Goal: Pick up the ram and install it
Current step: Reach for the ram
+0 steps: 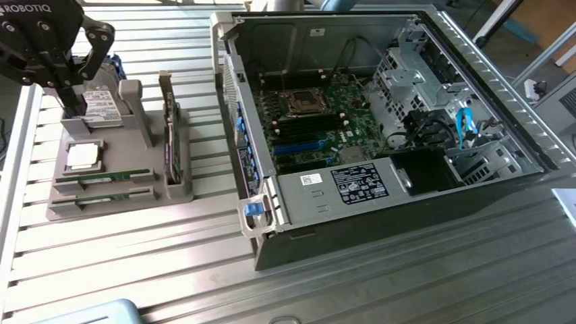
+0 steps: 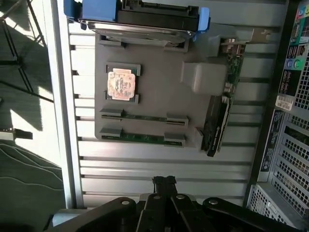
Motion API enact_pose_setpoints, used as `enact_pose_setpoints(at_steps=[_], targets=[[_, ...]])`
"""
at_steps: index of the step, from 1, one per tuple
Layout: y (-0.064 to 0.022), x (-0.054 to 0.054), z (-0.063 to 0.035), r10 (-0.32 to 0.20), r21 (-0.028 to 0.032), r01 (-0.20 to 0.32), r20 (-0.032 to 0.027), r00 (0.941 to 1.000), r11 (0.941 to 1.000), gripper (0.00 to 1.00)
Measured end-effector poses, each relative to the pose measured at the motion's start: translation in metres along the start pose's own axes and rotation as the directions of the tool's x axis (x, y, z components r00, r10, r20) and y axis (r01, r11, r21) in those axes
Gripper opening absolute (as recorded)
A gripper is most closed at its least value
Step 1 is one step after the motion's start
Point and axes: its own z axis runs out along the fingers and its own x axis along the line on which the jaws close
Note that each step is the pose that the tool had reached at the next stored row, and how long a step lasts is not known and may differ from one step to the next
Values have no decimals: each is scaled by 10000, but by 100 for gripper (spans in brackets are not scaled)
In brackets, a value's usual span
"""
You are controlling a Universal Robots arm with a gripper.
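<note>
Black metal gripper (image 2: pixel 164 182), its body cut off by the frame edge, silver labelled hard drive (image 1: pixel 99 108) partly hidden behind it in the exterior view, black rectangular label (image 1: pixel 360 183) with print too small to read, pale blue object (image 1: pixel 90 312), perhaps a bin, cropped.

Exterior view: high, angled down over table (image 1: pixel 405 270). Wrist view: straight down, nearer. Shared: grey parts holder (image 1: pixel 135 145).

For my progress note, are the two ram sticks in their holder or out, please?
In: ram and its twin lie slotted in the grey holder.

ROBOTIQ in white on the jaws' black housing (image 1: pixel 36 30)
</note>
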Motion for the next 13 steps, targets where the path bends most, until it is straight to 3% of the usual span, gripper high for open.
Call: enact_pose_setpoints(at_steps=[2,3,5,6,9,10,13], targets=[[2,25,-1,9,-378,-8,13,10000,9993,11],[2,37,-1,14,-608,-13,22,10000,9981,11],[3,59,-1,23,-934,-20,33,10000,9956,11],[4,77,-2,30,-1163,-25,42,10000,9932,11],[5,115,-2,39,-1485,-31,53,10000,9889,11],[6,130,-2,42,-1631,-32,57,10000,9866,11],[6,141,-1,52,-1989,-37,70,10000,9800,11]])
